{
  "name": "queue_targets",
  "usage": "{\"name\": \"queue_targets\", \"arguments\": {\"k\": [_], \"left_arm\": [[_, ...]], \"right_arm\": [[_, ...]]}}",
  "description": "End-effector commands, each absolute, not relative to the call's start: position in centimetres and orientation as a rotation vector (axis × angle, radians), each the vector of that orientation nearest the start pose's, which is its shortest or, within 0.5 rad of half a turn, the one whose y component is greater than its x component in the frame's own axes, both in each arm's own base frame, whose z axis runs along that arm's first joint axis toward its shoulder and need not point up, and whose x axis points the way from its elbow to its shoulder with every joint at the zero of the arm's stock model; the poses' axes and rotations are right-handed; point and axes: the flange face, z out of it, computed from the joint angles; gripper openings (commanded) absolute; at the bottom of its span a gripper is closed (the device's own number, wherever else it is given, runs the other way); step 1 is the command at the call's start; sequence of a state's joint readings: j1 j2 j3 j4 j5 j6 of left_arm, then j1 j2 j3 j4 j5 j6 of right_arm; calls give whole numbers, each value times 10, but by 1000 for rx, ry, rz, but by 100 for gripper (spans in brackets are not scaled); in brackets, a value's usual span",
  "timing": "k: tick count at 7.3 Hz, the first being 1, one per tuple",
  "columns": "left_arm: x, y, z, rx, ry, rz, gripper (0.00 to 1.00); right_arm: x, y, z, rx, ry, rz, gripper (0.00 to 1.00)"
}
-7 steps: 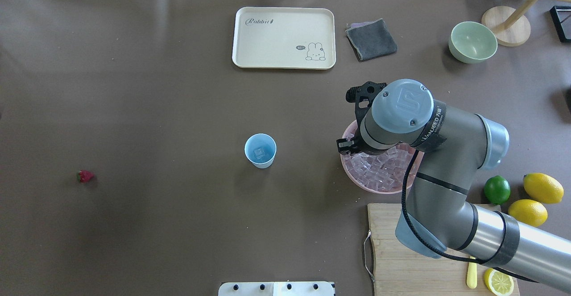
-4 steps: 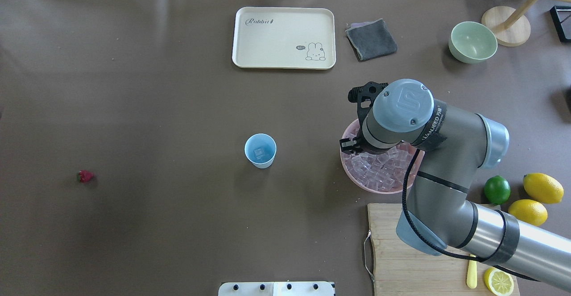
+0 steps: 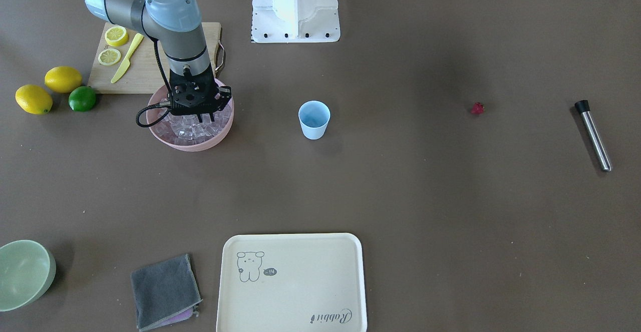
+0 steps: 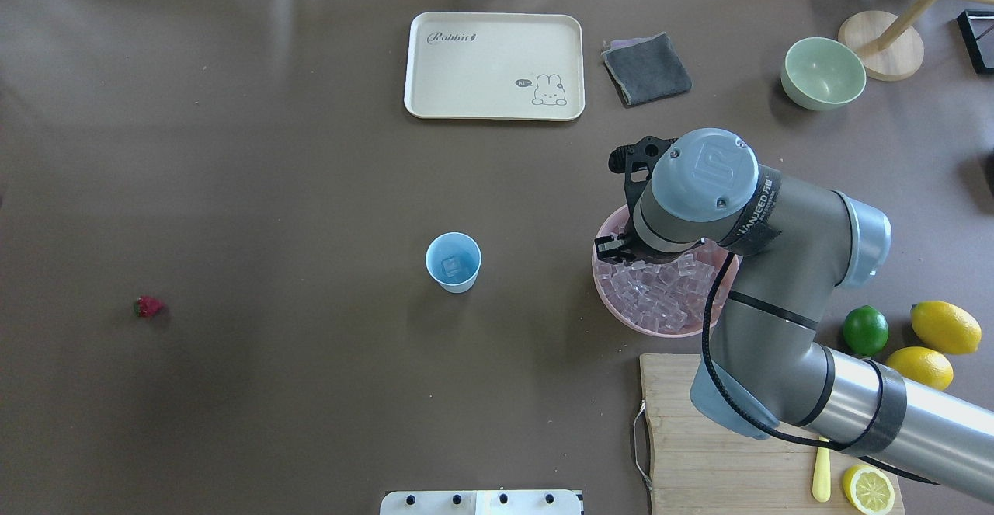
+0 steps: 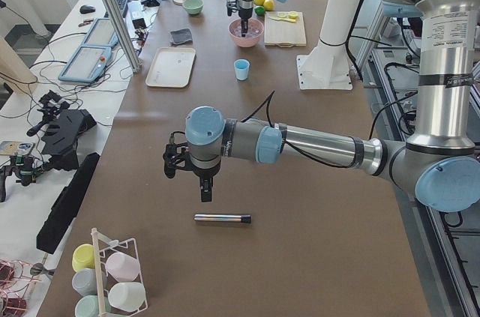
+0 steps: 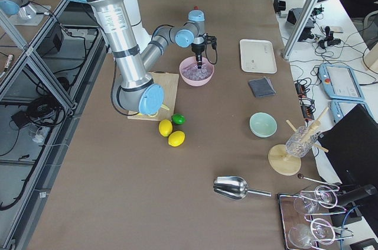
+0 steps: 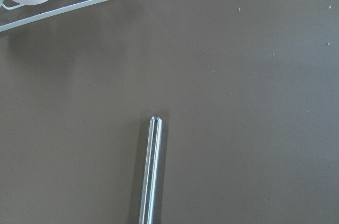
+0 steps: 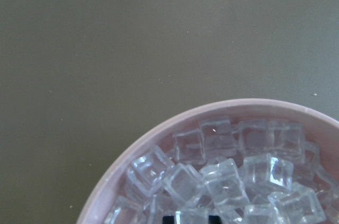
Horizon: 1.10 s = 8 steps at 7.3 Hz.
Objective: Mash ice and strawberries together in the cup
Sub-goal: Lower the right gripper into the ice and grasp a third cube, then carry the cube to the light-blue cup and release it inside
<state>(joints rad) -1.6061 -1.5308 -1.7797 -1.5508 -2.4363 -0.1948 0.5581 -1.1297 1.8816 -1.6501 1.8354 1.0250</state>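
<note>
Right wrist-mounted view: the right gripper has its tips parted among the ice in the pink bowl; whether they pinch a cube I cannot tell. I'd judge the cubes hard, slick and light: grip flat faces. Beyond, the cup holds one cube; the strawberry lies well apart on the bench, probably soft. The left gripper I cannot judge. The tray reads "Rabbit"

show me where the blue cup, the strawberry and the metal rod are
cup (image 3: 314,124): exterior front-facing view, on its outer wall.
strawberry (image 4: 148,307): overhead exterior view, on the middle of the berry.
metal rod (image 3: 594,138): exterior front-facing view, midway along its steel shaft.
</note>
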Motion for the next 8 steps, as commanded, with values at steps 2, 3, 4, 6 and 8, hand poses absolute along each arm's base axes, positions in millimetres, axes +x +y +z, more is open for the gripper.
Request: {"name": "queue_targets", "arguments": {"k": [2, 3, 4, 6, 8], "left_arm": [[-74, -475, 570, 70, 874, -151, 99], [-74, -474, 570, 70, 874, -151, 99], [-74, -474, 571, 68, 876, -151, 99], [-74, -473, 571, 67, 876, -152, 99], [-75, -470, 574, 62, 875, -156, 99]], "right_arm": [[-436, -420, 247, 151, -781, -65, 24], [-446, -426, 221, 150, -788, -58, 24], [-463, -432, 202, 157, -794, -58, 24], [-509, -460, 137, 149, -827, -8, 24], [-542, -441, 93, 127, -865, 40, 24]]}}
